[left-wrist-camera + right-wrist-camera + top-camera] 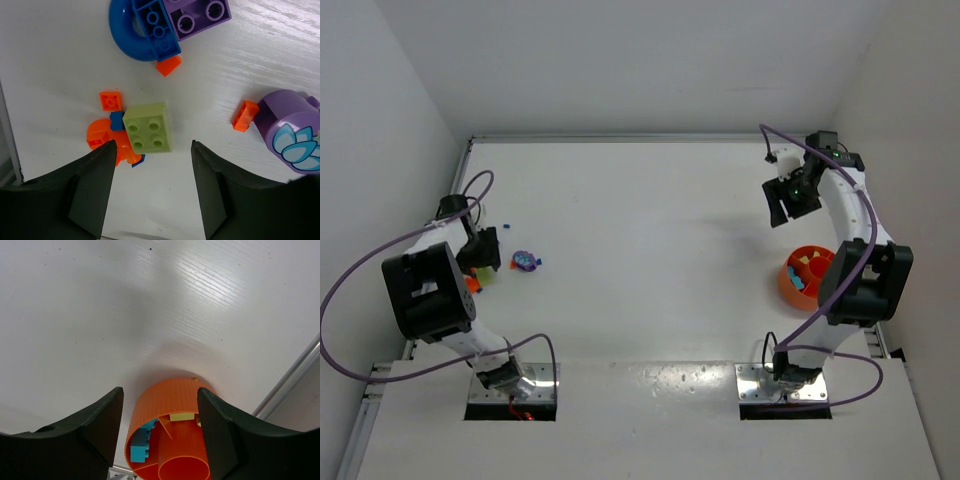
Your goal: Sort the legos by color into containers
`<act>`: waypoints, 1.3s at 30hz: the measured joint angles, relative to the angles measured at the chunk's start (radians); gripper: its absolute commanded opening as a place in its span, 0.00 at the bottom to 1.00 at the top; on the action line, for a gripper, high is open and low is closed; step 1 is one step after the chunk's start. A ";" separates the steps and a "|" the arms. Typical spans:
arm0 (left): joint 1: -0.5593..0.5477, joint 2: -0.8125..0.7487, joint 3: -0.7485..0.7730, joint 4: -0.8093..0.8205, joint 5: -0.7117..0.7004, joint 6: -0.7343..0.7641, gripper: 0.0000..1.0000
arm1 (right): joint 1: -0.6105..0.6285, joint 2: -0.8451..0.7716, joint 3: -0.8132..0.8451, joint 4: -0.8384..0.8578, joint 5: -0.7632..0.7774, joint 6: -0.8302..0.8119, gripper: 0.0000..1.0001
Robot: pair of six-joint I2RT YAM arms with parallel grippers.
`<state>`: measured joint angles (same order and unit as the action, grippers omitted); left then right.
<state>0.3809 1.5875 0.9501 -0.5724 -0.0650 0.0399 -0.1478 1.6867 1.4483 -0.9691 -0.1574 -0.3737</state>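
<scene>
My left claw [152, 147] stood open and empty over the tabletop [50, 60], yellow-green lego [147, 127] lying just ahead of its tips, my right claw [160, 392] open, empty, over bare table near the orange bowl [160, 402], teal lego [141, 441] in one compartment.

table [260, 70]: white, smooth, fine streaked grain, soft sheen
yellow-green brick [147, 127]: hard plastic, smooth, satin
purple rounded piece [287, 125]: glossy plastic, printed petal pattern
bowl [165, 405]: orange plastic, outer wall finely ribbed, inside smooth
left gripper fingers [90, 195]: black, matt
base plate [752, 388]: bare metal, dull shine
</scene>
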 measured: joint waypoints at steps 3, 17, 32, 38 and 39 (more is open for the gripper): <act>0.000 0.019 0.000 0.003 -0.004 -0.004 0.67 | 0.000 0.002 0.000 0.000 0.000 0.000 0.61; -0.002 0.107 0.018 -0.005 0.024 -0.028 0.53 | 0.000 0.010 0.000 0.000 0.000 0.000 0.61; -0.030 0.076 0.035 -0.037 0.176 0.092 0.00 | 0.001 0.027 0.237 -0.220 -0.174 -0.079 0.60; -0.065 -0.226 0.062 -0.108 0.449 0.194 0.00 | 0.040 0.073 0.428 -0.303 -0.416 -0.062 0.60; -0.082 -0.270 0.077 -0.113 0.499 0.205 0.00 | 0.053 0.073 0.417 -0.316 -0.444 -0.057 0.60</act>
<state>0.2993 1.3170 1.0267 -0.6853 0.4339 0.2447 -0.0948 1.7596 1.8648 -1.2850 -0.6014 -0.4309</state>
